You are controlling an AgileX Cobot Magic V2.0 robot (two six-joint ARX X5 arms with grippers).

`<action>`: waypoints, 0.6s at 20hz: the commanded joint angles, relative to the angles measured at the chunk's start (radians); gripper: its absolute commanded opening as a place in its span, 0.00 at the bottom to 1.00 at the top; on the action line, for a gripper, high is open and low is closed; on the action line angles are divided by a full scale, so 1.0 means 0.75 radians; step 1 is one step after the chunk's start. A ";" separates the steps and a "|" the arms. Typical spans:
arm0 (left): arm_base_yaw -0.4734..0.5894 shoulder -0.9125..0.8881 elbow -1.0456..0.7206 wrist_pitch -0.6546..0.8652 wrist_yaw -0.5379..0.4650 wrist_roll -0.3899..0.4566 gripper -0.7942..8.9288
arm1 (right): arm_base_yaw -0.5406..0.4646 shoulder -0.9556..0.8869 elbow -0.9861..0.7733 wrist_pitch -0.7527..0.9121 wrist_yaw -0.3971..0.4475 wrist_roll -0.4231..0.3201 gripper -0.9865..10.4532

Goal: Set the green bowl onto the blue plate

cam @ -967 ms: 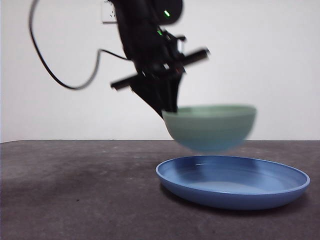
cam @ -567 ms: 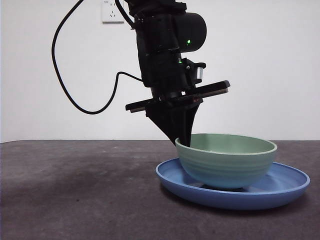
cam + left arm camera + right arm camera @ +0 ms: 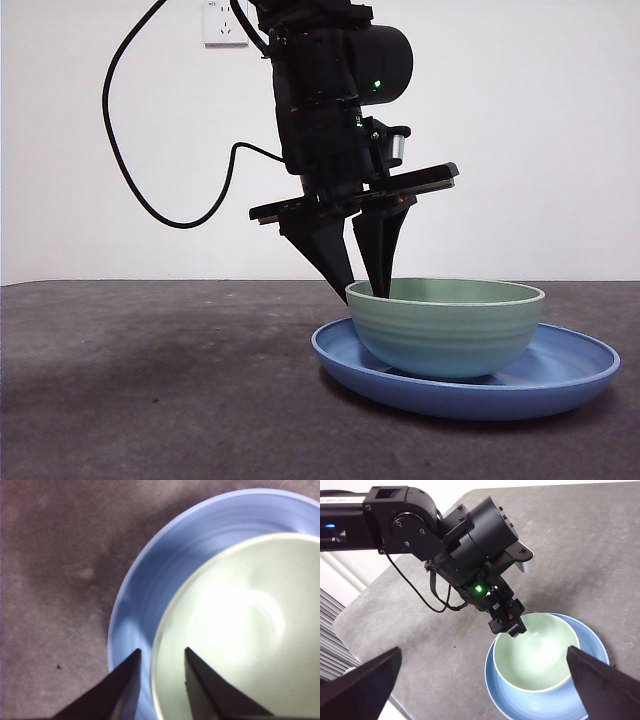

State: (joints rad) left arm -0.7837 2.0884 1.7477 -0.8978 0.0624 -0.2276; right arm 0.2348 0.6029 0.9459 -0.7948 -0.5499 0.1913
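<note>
Resting green bowl (image 3: 445,327) on blue plate (image 3: 570,375), left end effector (image 3: 364,290) parted astride rim

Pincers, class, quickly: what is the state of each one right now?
Left pincer: open, straddling the rim of the green bowl, gripping nothing.
Right pincer: open, empty, high above the table.

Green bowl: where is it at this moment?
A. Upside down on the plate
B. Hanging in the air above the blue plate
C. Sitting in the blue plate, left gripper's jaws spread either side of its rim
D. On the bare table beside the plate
C: the green bowl rests upright in the blue plate, and the left gripper has one jaw inside and one outside the rim, apart from it.
</note>
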 commanded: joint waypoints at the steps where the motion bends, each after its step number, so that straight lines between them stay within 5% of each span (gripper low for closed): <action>1: -0.014 0.033 0.044 0.007 0.012 -0.013 0.27 | 0.004 0.005 0.025 0.011 0.000 0.014 0.62; 5: -0.001 0.020 0.160 -0.106 0.012 0.018 0.58 | 0.004 0.005 0.025 0.009 -0.001 0.014 0.62; 12: 0.000 -0.305 0.269 -0.336 0.010 0.140 0.64 | 0.004 0.005 0.025 -0.011 -0.001 0.014 0.62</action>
State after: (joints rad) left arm -0.7780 1.8565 1.9152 -1.1526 0.0662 -0.1455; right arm 0.2348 0.6029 0.9459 -0.8059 -0.5499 0.1913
